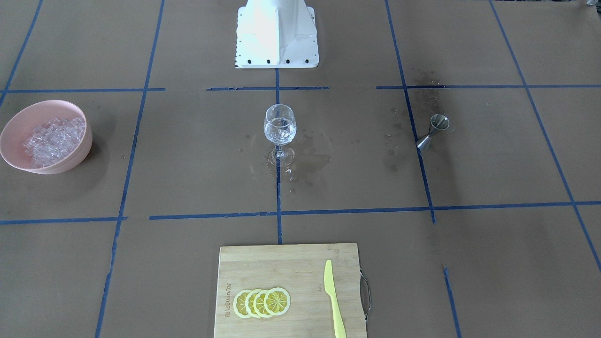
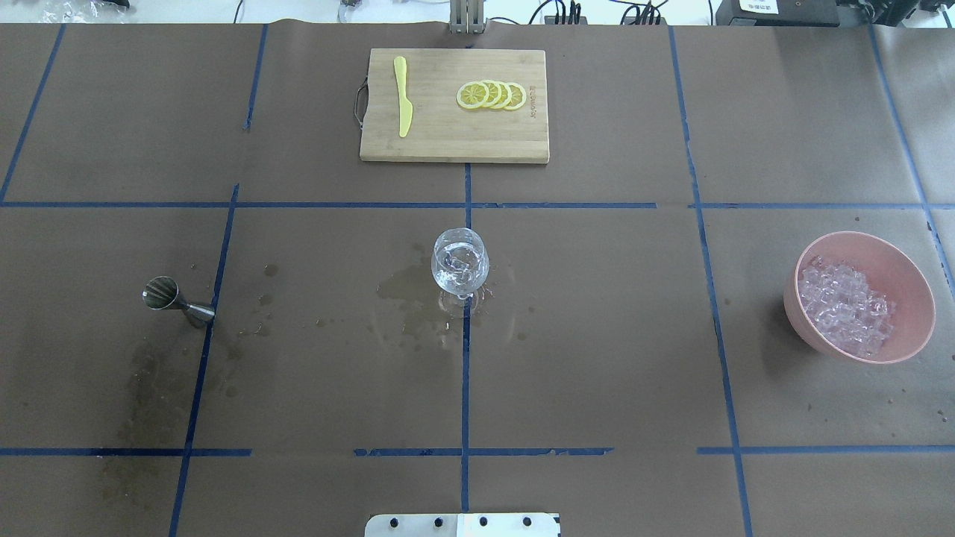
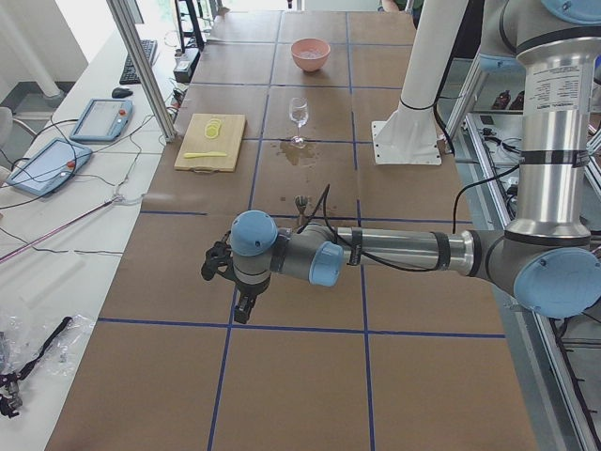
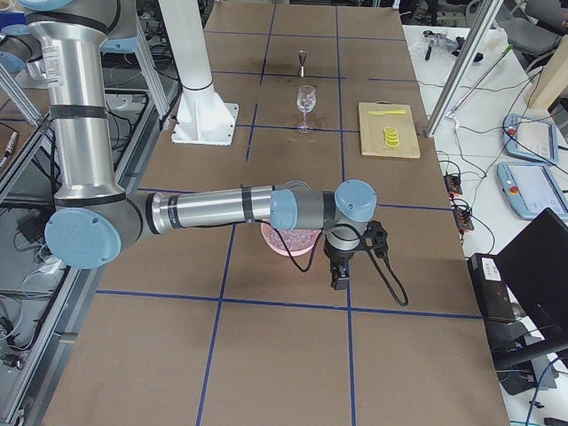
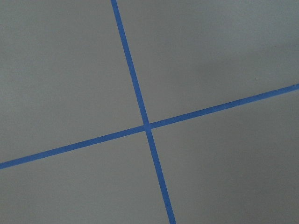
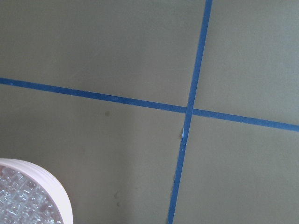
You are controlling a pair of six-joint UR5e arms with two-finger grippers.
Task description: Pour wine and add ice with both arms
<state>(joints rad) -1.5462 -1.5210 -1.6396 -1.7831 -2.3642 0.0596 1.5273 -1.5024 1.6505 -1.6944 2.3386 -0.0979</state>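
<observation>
Seemingly done: with the black left gripper (image 3: 242, 305) and right gripper (image 4: 340, 275) hovering over the table (image 2: 597, 358), spread untellable, keep retreat high, clear of the central clear stemmed wine glass (image 1: 280, 123) holding wine (image 1: 280, 137) and ice (image 2: 456, 261), three o'clock's pink bowl (image 2: 792, 298) beyond.

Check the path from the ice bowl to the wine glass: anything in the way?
Nothing visible stands between the pink bowl with the ice and the wine glass; only blue tape lines cross the paper there.
</observation>
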